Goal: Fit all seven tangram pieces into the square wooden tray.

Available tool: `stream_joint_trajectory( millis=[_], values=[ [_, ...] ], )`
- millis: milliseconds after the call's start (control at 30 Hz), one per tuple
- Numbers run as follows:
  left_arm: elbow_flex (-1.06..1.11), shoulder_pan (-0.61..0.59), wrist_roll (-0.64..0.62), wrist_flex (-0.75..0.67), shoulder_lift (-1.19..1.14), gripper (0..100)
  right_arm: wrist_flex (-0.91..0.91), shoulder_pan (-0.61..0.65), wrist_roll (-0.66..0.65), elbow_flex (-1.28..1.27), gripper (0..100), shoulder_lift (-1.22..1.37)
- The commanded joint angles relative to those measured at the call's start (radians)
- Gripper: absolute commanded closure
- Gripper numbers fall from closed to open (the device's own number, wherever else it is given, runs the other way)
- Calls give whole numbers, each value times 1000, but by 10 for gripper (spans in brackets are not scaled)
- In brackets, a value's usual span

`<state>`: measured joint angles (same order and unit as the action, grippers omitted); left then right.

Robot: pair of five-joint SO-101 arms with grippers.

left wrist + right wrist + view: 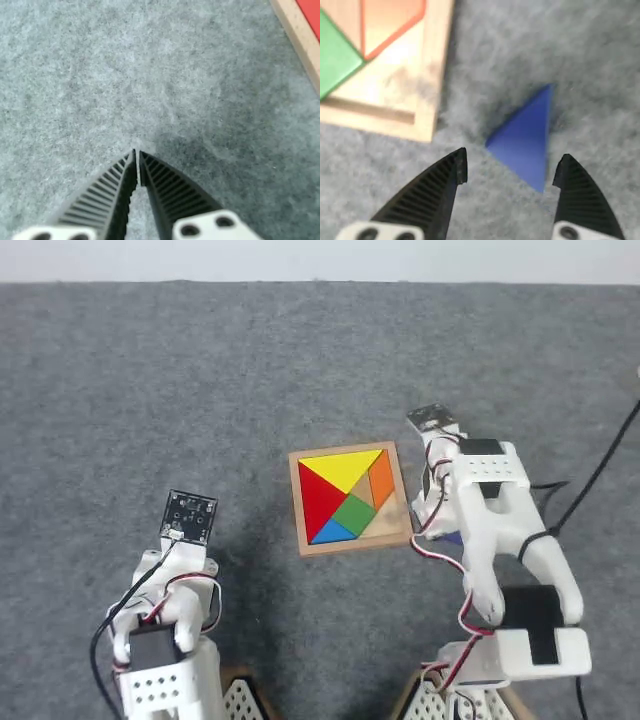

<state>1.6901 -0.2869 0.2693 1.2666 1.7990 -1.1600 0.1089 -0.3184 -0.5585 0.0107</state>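
The square wooden tray [349, 545] lies mid-table holding yellow [342, 471], red [320, 500], green [354, 513], blue [333, 531] and orange [382, 480] pieces, with bare wood showing at its near right corner [380, 95]. A dark blue triangle [525, 137] lies flat on the carpet just outside the tray's right edge. My right gripper [512, 167] is open just above it, one finger on either side. My left gripper [137, 157] is shut on nothing, low over bare carpet left of the tray [300, 35].
Grey carpet covers the whole table [200, 370]. The right arm [495, 510] stands close against the tray's right side. A black cable [600, 465] runs along the far right. The left arm's base [165, 640] is at the near left.
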Motion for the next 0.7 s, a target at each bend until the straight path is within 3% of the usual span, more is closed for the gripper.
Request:
stream_joint_trajectory(
  millis=[0,400,667],
  values=[
    [-7,-8,14,5,20,988,65,-15,-46,20,709,45],
    [-7,-8,14,5,20,988,54,-65,-51,87,714,168],
    [-7,-8,14,5,20,988,58,-67,-58,86,872,171]
  ],
)
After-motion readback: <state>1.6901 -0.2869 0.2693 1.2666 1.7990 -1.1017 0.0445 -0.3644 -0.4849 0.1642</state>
